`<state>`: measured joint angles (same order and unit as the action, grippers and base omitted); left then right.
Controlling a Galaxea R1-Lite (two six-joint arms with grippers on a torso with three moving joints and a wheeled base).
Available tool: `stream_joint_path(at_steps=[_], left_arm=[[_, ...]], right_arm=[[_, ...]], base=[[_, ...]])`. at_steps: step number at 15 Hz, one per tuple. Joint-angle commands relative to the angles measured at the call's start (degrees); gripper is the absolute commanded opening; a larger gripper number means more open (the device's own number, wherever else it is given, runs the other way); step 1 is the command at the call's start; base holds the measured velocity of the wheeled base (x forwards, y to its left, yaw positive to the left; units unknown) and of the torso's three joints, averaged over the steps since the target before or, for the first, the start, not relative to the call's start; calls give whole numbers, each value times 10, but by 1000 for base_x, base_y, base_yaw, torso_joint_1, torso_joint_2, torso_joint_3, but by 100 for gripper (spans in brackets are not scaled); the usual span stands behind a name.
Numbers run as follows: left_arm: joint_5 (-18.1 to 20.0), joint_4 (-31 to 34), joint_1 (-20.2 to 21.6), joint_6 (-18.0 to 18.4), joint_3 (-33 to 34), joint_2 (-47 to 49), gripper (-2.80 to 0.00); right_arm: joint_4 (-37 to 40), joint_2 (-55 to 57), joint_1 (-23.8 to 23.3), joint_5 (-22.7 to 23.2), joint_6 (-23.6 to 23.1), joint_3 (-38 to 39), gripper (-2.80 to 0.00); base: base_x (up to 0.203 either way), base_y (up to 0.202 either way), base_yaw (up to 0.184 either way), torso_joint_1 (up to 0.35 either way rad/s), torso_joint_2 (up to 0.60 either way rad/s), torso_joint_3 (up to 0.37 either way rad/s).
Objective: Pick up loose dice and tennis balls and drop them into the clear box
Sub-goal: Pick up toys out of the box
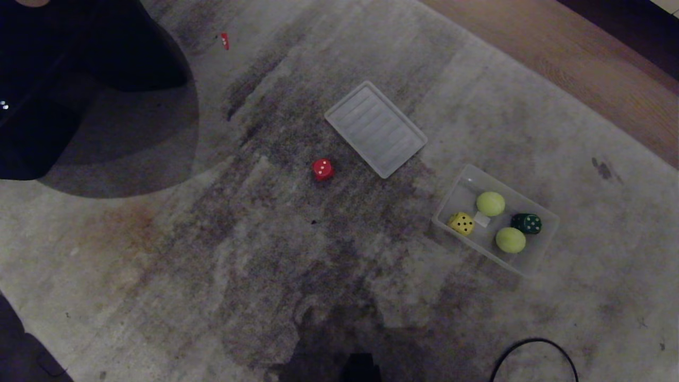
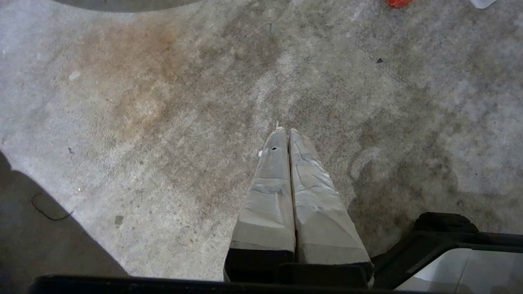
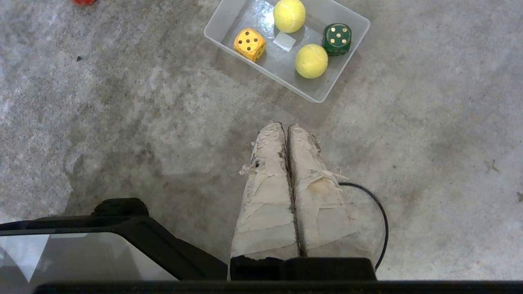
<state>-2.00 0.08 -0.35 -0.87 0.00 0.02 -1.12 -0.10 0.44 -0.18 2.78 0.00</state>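
A red die point(image 1: 322, 169) with white pips lies loose on the carpet, in front of the lid. At the right stands the clear box point(image 1: 464, 193). It holds a yellow die point(image 1: 461, 223), a dark green die point(image 1: 526, 223) and two tennis balls point(image 1: 490, 203) point(image 1: 511, 240). Neither arm shows in the head view. My right gripper point(image 3: 286, 125) hangs shut and empty over bare carpet, short of the clear box point(image 3: 245, 16). My left gripper point(image 2: 286, 130) is shut and empty too, with the red die point(image 2: 398, 2) far ahead at the picture's edge.
The flat ribbed lid point(image 1: 375, 129) lies beside the red die. A small red object point(image 1: 225, 41) sits far off near a dark figure point(image 1: 79, 63). Wooden floor point(image 1: 557, 48) borders the carpet. A black cable point(image 1: 533, 342) loops at the near right.
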Motion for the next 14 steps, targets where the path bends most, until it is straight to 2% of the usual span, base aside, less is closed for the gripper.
stream_joint_path(at_steps=[1, 14], left_arm=[[-2, 0, 0, -3, 1, 1, -280], [-2, 0, 0, -3, 1, 1, -280]], right_arm=[[0, 2, 0, 0, -1, 6, -280], [1, 2, 1, -1, 0, 6, -280]], base=[[0, 0, 0, 0, 0, 0], [0, 0, 0, 0, 0, 0]])
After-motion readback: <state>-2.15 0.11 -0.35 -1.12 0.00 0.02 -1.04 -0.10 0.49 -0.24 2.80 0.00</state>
